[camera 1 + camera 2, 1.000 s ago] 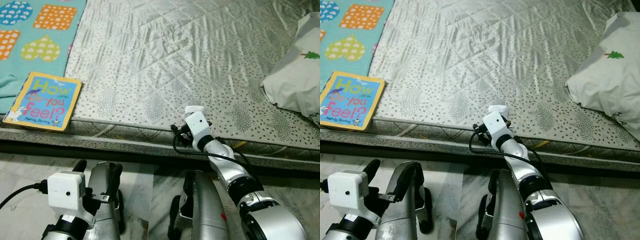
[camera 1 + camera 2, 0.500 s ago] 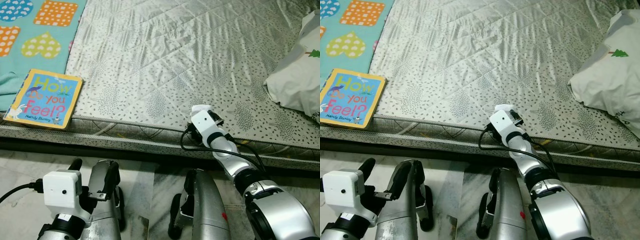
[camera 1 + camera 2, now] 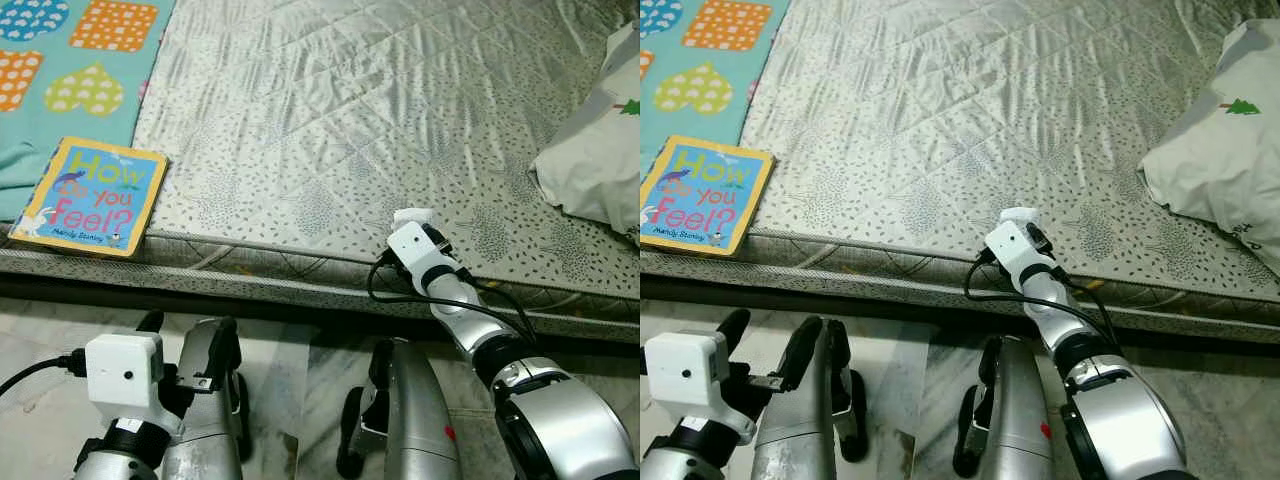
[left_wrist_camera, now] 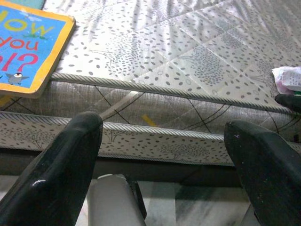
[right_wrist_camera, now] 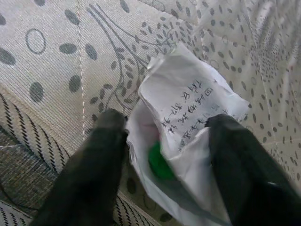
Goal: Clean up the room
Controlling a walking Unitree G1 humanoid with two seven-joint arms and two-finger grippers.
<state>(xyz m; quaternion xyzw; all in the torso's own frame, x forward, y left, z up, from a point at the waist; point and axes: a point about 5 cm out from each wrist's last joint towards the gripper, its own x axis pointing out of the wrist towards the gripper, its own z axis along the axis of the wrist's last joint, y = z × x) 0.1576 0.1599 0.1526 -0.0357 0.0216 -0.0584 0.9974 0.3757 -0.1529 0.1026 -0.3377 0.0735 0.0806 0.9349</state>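
A crumpled white paper wrapper [image 5: 188, 108] with handwriting and a green spot lies at the front edge of the grey quilted mattress [image 3: 330, 120]. My right gripper [image 3: 412, 222] is shut on it, one black finger on each side in the right wrist view. The wrapper [image 4: 288, 77] also shows in the left wrist view. A children's book [image 3: 90, 197] titled "How Do You Feel?" rests near the mattress's front left edge. My left gripper [image 4: 164, 129] hangs open and holds nothing, low in front of the mattress side.
A white pillow [image 3: 595, 160] lies on the mattress at the right. A teal patterned blanket [image 3: 70, 60] covers the far left. The marble floor [image 3: 290, 370] runs along the mattress, with my silver legs below.
My right gripper has shifted a little to the right along the mattress edge, carrying the paper wrapper with it. The left gripper has stayed in place.
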